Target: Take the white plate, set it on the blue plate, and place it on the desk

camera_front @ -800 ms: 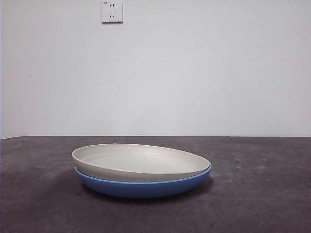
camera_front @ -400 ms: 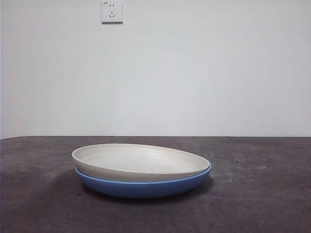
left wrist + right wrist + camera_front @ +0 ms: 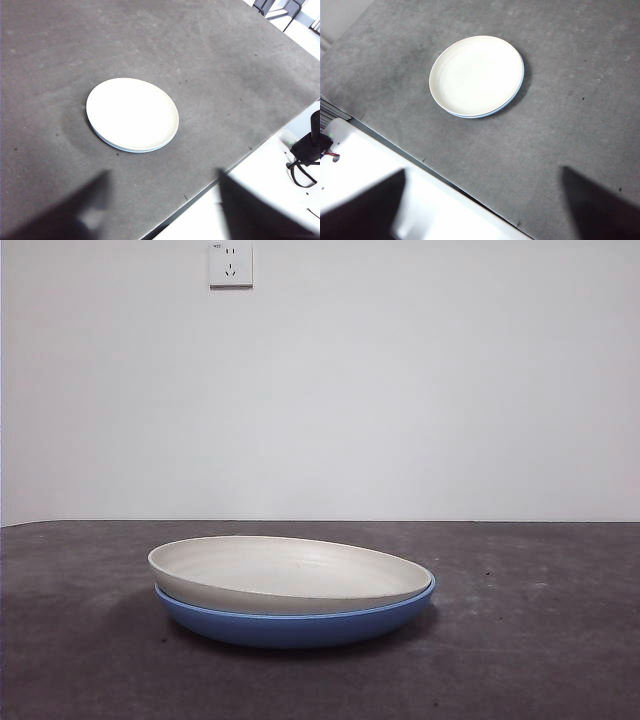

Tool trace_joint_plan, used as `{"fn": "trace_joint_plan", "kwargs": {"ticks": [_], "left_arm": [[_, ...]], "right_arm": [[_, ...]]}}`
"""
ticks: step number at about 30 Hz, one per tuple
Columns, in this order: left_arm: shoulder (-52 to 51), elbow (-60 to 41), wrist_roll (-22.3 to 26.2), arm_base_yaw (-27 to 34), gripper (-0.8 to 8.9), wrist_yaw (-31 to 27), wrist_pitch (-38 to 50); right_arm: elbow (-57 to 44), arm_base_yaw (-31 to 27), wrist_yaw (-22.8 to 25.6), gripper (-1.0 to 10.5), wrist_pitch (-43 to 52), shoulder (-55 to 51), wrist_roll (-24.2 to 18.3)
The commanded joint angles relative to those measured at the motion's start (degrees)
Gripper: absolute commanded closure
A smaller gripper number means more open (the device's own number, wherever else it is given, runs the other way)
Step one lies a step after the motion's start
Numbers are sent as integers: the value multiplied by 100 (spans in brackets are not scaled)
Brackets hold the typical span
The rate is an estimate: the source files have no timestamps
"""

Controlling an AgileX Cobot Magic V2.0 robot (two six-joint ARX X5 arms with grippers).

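The white plate (image 3: 285, 572) lies nested inside the blue plate (image 3: 290, 625) on the dark grey desk (image 3: 540, 640). Its left rim sits a little higher than the blue rim. In the left wrist view the white plate (image 3: 132, 113) covers the blue plate (image 3: 131, 149), which shows only as a thin edge. The right wrist view shows the same stack, white plate (image 3: 476, 75) over blue plate (image 3: 512, 97). My left gripper (image 3: 160, 200) and right gripper (image 3: 482, 200) are both open and empty, high above the desk and far from the plates.
A white wall with a socket (image 3: 230, 264) stands behind the desk. The desk's near edge (image 3: 200, 192) and a white base beyond it (image 3: 380, 180) show in the wrist views. Cables (image 3: 300, 170) lie on that base.
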Motion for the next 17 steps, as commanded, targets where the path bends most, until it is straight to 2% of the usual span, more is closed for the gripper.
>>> {"fn": "trace_joint_plan", "kwargs": {"ticks": [1,17], "left_arm": [[26,52,13,-37,790,-20,61],[24,55,13,-37,789,-22,66]], "right_arm": [[92,39,17,927,-28,26,-61],[92,28,13,924,63,26,-61]]}}
